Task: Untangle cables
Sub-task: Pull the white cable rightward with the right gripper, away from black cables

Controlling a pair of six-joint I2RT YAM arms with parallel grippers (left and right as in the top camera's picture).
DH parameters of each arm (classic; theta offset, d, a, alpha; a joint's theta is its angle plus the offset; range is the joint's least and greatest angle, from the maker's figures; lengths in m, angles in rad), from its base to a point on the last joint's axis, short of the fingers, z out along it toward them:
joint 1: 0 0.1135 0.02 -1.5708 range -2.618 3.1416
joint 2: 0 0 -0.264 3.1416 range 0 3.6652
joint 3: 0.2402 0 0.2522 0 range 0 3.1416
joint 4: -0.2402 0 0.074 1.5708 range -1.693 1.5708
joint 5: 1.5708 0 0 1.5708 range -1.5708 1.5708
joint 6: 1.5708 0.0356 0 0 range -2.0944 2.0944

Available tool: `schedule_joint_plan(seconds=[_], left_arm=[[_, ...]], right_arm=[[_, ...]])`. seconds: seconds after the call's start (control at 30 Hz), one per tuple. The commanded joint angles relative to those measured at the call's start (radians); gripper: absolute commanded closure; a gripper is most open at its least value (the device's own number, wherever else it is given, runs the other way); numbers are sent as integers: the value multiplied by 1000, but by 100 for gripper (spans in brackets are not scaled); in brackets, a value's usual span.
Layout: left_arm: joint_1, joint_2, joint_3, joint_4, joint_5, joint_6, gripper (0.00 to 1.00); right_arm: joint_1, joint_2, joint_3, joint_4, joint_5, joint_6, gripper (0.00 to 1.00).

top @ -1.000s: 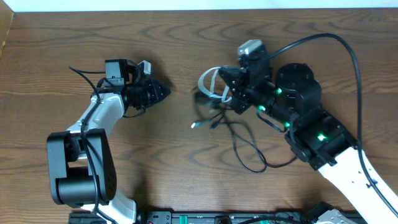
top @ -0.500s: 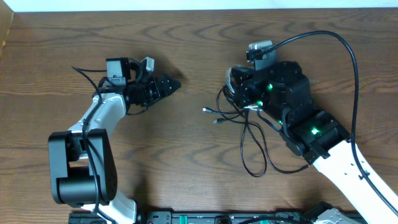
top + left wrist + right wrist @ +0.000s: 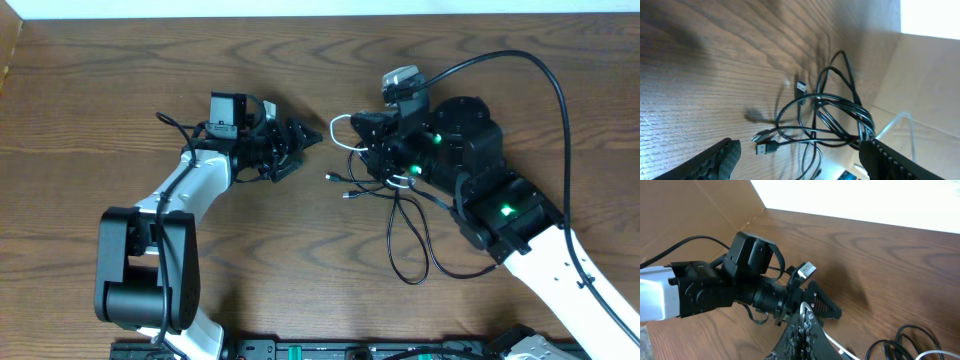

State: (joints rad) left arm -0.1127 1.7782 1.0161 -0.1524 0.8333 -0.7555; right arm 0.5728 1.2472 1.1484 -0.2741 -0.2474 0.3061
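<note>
Two white-shelled arms (image 3: 185, 185) with black joints reach in from the near edge of the dark, heavily grained wooden table (image 3: 80, 90). Closest to that edge, right of centre, the thin black cable (image 3: 847, 103) trails a long, narrow, glossy loop across the wood. Farther in it gathers into a bunch of overlapping curves, and small metal-tipped plug ends (image 3: 330, 178) stick out of the bunch toward the left edge. Beyond the bunch the right gripper (image 3: 802, 320) is clenched, its rough black fingers pressed together. The thin white cable (image 3: 330, 125) comes out from under them and arches in a smooth round loop toward the left edge. Just left of the plugs, the left gripper (image 3: 306, 152) is released, its matte black wedge-shaped fingers spread wide, touching neither cord.
</note>
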Motion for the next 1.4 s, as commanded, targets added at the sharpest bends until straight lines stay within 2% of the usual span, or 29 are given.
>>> schedule_joint_plan(seconds=[0.0,0.13,0.3,0.5,0.63,0.8,1.13,1.37], left_arm=[[1,2,2,-4,-175,-31,20],[1,2,2,-20,-305,-31,19],[1,2,2,-26,-330,-26,20],[1,2,2,-26,-330,56,19],[1,2,2,-26,-330,93,19],[1,2,2,-26,-330,93,19],[1,2,2,-29,-330,93,20],[1,2,2,-29,-330,93,19]], right_arm=[[-39,-39,2,-18,-14,-16,99],[-118,-106,2,-103,-13,16,99],[-240,-178,2,-296,51,40,99],[-369,-180,2,-578,332,74,99],[-445,-147,1,-699,545,142,99],[-529,-90,1,-731,647,158,99],[-639,79,1,-689,648,161,99],[-640,198,1,-664,512,113,96]])
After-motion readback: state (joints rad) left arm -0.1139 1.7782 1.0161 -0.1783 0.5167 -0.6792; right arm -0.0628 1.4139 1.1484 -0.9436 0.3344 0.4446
